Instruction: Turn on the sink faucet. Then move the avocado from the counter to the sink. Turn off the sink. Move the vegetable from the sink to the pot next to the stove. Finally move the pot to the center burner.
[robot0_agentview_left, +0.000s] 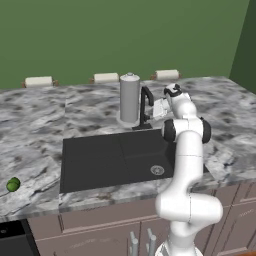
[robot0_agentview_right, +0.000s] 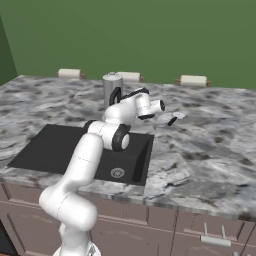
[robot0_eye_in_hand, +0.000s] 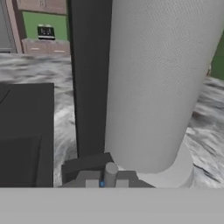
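Observation:
The black sink faucet (robot0_agentview_left: 145, 107) stands behind the black sink (robot0_agentview_left: 100, 162), right next to a tall grey canister (robot0_agentview_left: 129, 98). My gripper (robot0_agentview_left: 152, 111) is at the faucet's right side, low near its base. In the hand view the faucet's black column (robot0_eye_in_hand: 89, 87) and the canister (robot0_eye_in_hand: 153, 87) loom very close, and my gripper's fingers are apart at the faucet's base block (robot0_eye_in_hand: 85, 165), with a small grey peg between them. No water shows at the spout. The avocado (robot0_agentview_left: 13, 184) lies on the counter (robot0_agentview_left: 35, 125) far left of the sink. The pot is out of view.
Three white rolls (robot0_agentview_left: 106, 77) sit along the counter's back edge by the green wall. A small dark-handled thing (robot0_agentview_right: 173, 118) lies on the counter right of the sink. The silver drain (robot0_agentview_left: 157, 170) is at the basin's front right. A black corner (robot0_agentview_left: 12, 242) shows at lower left.

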